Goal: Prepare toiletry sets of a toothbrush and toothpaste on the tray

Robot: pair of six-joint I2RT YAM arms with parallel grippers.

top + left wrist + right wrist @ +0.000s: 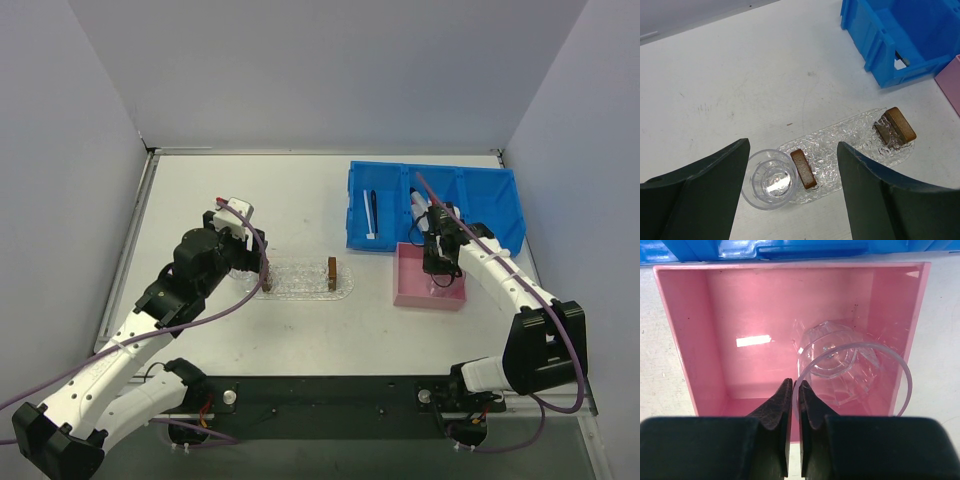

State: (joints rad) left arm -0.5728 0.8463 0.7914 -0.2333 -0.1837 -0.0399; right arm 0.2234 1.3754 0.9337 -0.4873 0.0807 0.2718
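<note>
- Lower centre: your right gripper [794, 390] pinches the rim of a clear cup [832, 365] over the pink box [740, 315].
- Your left gripper [792, 146] stands spread above the tray [850, 132] end.
- Upper right: toothbrushes [372, 212] lie in the blue bin [480, 185].

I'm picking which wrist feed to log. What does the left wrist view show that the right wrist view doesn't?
Only left wrist: the tray carrying two brown blocks, a clear cup beside its end, and the open left gripper. Only right wrist: the pink box's inside, where the right gripper is shut on a second cup's rim. Both: the blue bin and the pink box.
</note>
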